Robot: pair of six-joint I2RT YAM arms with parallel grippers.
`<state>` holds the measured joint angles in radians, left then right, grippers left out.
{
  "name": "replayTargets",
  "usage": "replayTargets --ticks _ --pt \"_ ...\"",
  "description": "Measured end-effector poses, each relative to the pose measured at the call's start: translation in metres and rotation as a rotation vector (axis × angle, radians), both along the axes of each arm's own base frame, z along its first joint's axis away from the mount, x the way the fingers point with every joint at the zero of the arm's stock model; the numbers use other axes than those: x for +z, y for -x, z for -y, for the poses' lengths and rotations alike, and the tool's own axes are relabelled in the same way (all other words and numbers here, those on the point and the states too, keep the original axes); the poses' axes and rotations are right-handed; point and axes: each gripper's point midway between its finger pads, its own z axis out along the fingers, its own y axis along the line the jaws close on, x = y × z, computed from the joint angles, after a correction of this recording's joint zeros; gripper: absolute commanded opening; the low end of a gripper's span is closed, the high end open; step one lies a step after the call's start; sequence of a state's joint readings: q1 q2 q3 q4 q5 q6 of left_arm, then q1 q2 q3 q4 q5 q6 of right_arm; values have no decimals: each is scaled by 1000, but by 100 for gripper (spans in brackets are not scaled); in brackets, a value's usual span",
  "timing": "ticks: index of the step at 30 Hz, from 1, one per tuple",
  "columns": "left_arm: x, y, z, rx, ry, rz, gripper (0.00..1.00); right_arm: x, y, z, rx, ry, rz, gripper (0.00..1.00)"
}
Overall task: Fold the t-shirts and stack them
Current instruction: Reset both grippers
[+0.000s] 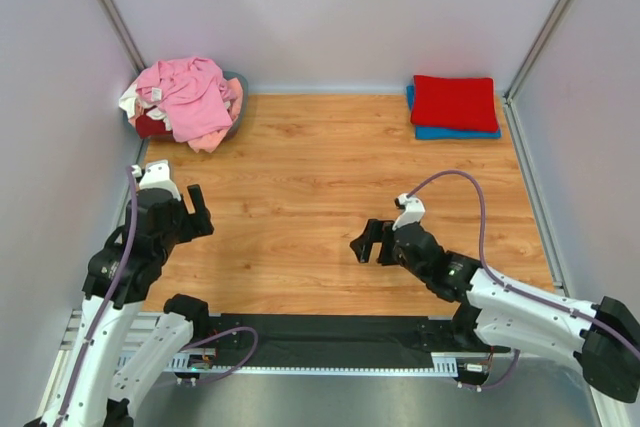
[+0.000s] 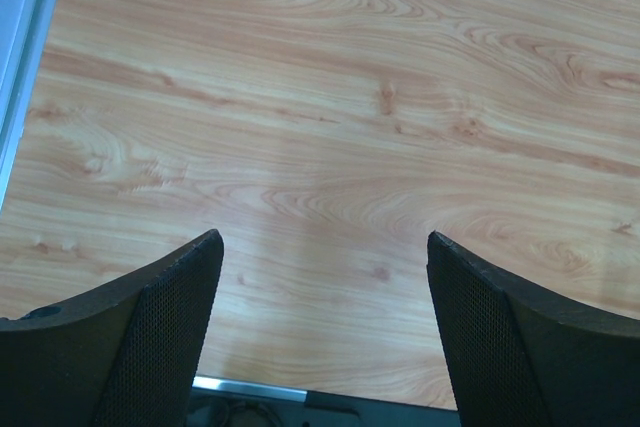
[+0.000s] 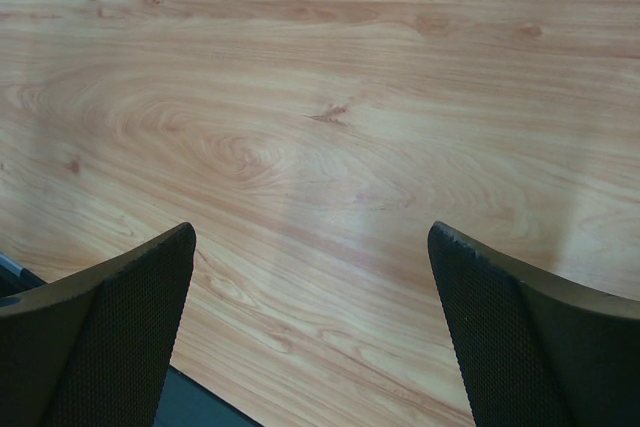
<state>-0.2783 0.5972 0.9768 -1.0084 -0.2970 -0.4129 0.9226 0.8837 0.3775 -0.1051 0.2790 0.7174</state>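
Observation:
A folded bright red t-shirt lies on a folded blue t-shirt at the back right of the table. At the back left a crumpled heap holds a light pink t-shirt, with cream cloth and dark red cloth showing under it. My left gripper hangs open over the left side of the table, in front of the heap. My right gripper is open above the middle front. Both wrist views show wide-apart fingers over bare wood with nothing between them.
The heap sits in a grey basket in the back left corner. Pale walls close the table on three sides. A black strip and a metal rail run along the near edge by the arm bases.

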Motion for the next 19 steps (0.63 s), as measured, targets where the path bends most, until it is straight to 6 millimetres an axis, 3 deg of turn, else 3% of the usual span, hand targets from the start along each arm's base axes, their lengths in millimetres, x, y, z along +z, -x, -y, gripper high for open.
replayTargets --ticks 13,19 --pt "0 -1 -7 34 -2 -1 89 3 0 1 4 -29 29 100" --pt "1 -2 0 -12 15 20 82 -2 0 0 4 -15 19 100"
